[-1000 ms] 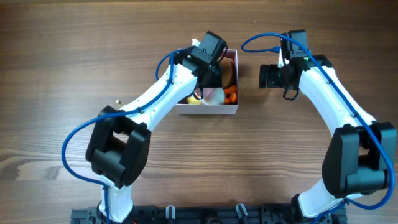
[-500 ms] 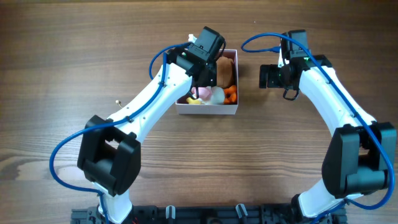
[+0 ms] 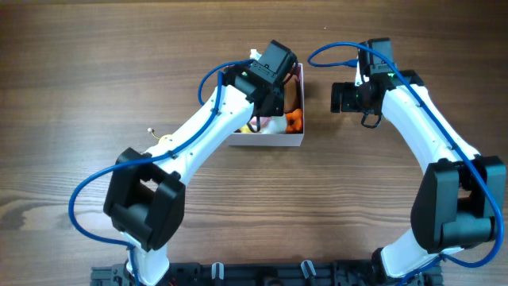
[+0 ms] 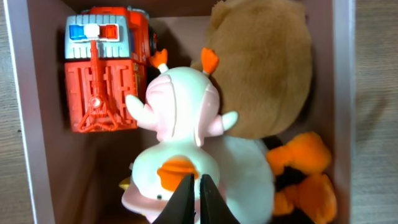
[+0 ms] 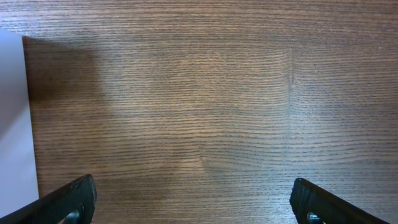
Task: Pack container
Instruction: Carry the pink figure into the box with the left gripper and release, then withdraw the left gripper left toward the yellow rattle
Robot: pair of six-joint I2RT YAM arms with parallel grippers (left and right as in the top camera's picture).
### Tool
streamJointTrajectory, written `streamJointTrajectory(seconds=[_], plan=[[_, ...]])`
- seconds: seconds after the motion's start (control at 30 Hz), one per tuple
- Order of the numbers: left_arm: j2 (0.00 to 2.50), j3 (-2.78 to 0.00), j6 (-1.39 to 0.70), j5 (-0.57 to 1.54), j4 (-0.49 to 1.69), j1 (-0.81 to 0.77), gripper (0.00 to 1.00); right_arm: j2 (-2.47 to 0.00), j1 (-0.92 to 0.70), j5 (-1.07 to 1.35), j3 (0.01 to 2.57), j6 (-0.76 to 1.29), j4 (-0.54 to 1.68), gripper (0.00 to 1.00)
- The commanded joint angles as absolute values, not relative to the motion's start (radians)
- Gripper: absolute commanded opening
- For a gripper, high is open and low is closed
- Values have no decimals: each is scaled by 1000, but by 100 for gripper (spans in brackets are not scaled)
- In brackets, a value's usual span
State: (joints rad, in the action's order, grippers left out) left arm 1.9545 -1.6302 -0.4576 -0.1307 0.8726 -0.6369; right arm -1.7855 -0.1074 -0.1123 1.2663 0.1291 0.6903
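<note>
The container (image 3: 266, 141) is a small white-walled box with a dusty-pink inside (image 4: 59, 168), on the table's far middle. It holds a red fire truck (image 4: 106, 74), a brown plush (image 4: 267, 68), a white and pink toy (image 4: 183, 109) duck with an orange bill (image 4: 149, 174) and an orange plush (image 4: 305, 180). My left gripper (image 4: 198, 202) hovers over the duck, shut, with nothing between its fingers. My right gripper (image 5: 193, 199) is open over bare wood just right of the container's wall (image 5: 12, 124).
The wooden table (image 3: 95, 63) spreads all around the container. My left arm (image 3: 198, 131) crosses the box's left side from the near left. The right arm (image 3: 421, 119) comes in from the near right.
The left gripper has gone from open to shut, and its wrist has risen slightly over the container. The right arm has stayed still.
</note>
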Motion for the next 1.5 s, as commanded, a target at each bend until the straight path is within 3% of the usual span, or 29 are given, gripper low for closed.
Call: streamJointTrajectory(seconds=[0.0, 0.3, 0.83, 1.03, 1.2, 1.33, 1.47], plan=[[2004, -1640, -461, -177, 867, -638, 5, -1777, -105, -107, 1267, 119, 688, 99], [2117, -1640, -461, -177, 837, -638, 12, -1777, -105, -107, 1267, 118, 688, 100], [2125, -1641, -453, -177, 834, -635, 10, -1777, -105, -107, 1267, 118, 688, 99], [2044, -1644, -451, -194, 834, -635, 17, -1777, -105, -107, 1267, 119, 688, 100], [1927, -1645, -449, -257, 844, -632, 38, -1777, -105, -107, 1267, 119, 688, 100], [1847, -1645, -451, -260, 891, -604, 44, -1777, -105, -107, 1267, 119, 688, 99], [1798, -1644, -504, -250, 1007, -535, 43, -1777, -105, -107, 1267, 119, 688, 99]])
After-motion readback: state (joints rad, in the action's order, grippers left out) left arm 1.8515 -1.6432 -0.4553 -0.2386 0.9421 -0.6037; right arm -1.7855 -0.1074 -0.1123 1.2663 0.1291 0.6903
